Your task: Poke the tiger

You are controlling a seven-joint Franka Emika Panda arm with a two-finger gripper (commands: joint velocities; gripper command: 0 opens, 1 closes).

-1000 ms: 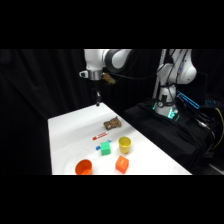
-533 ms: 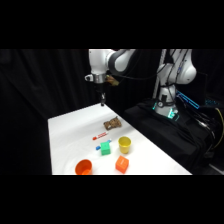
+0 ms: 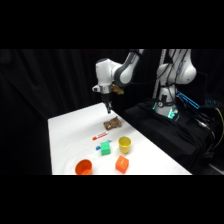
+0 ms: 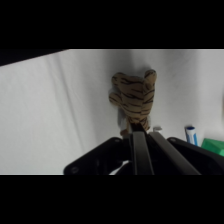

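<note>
Tiger (image 4: 133, 100) flat on white worktop (image 3: 75, 135), far side, beyond yellow cup (image 3: 124, 144) and red stick (image 3: 101, 135). Gripper (image 3: 107, 108) poised just above tiger, not touching as far as visible. Fingers (image 4: 138, 152) pressed together, nothing held. Judged plush: light, soft, yielding, likely to slide on smooth worktop if pushed sideways. Best contact: straight down on striped torso centre, not limbs or edge.

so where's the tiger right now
In the side view the tiger lies on the table's far part, just beyond the red stick and yellow cup, with the pincer just above it.
</note>
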